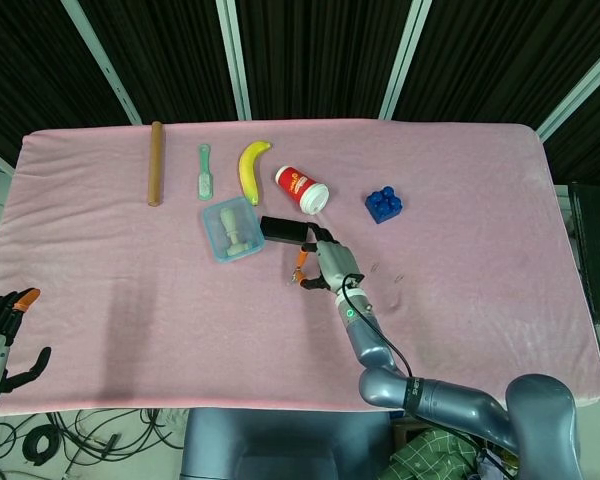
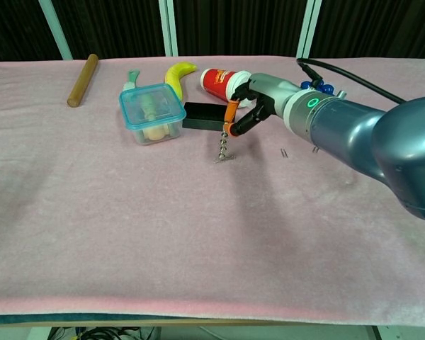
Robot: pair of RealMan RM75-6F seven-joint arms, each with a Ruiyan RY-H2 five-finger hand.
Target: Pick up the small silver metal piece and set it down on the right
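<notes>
The small silver metal piece (image 2: 224, 149) is a chain of small balls hanging upright, its lower end at the pink cloth. My right hand (image 2: 251, 108) pinches its top between orange-tipped fingers (image 2: 231, 113), just in front of the black box (image 2: 202, 117). From the head camera the same hand (image 1: 325, 268) sits mid-table with the silver piece (image 1: 293, 280) at its left side. My left hand (image 1: 2, 335) hangs off the table's near left corner, fingers spread and holding nothing.
A blue lidded container (image 2: 151, 112), banana (image 2: 178, 74), red bottle (image 2: 219, 80), green tool (image 1: 205, 170) and wooden rod (image 2: 82, 70) lie at the back left. A blue block (image 1: 383, 204) sits back right. Small clips (image 2: 283, 151) lie right of the hand.
</notes>
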